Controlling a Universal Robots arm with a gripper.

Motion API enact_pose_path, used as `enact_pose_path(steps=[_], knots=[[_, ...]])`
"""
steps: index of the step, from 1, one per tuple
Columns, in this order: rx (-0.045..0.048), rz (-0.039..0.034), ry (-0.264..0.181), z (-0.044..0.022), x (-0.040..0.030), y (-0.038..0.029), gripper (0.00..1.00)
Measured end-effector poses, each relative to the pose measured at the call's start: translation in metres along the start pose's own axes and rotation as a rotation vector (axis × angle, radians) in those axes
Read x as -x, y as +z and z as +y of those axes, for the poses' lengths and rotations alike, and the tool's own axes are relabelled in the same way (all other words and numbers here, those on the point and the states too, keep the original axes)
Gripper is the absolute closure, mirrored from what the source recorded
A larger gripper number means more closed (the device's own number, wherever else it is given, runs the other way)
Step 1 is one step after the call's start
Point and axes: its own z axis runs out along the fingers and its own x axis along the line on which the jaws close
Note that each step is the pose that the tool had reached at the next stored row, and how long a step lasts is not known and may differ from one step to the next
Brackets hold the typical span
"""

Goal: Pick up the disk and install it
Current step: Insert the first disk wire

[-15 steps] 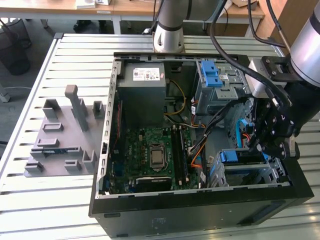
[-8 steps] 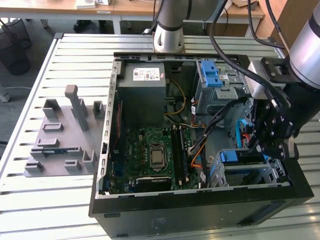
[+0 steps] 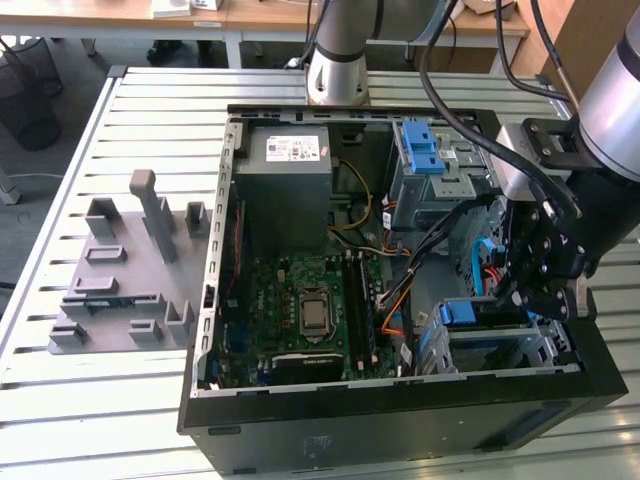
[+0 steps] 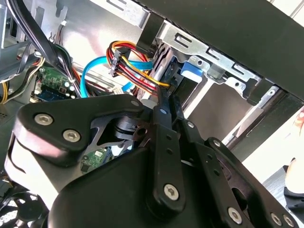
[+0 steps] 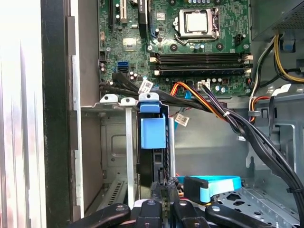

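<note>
Inside the case (image 3: 400,420), at its front bay (image 5: 118,142), my jaws are at the edge of the disk (image 5: 153,133); I would keep it square to the bay rails while seating.

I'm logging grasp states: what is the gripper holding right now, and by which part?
It cannot be told: the gripper sits at the edge of the disk standing in the drive cage.
</note>
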Motion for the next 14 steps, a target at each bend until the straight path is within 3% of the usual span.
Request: enact_pose_path(steps=[9,11,14], knots=[[0.0011,-0.0005,0.001,-0.0006,0.0,0.0005,0.84],[0.0011,-0.0005,0.001,-0.0007,0.0001,0.0005,0.77],[0.0012,-0.0008,0.001,-0.0006,0.0001,-0.0011,0.77]])
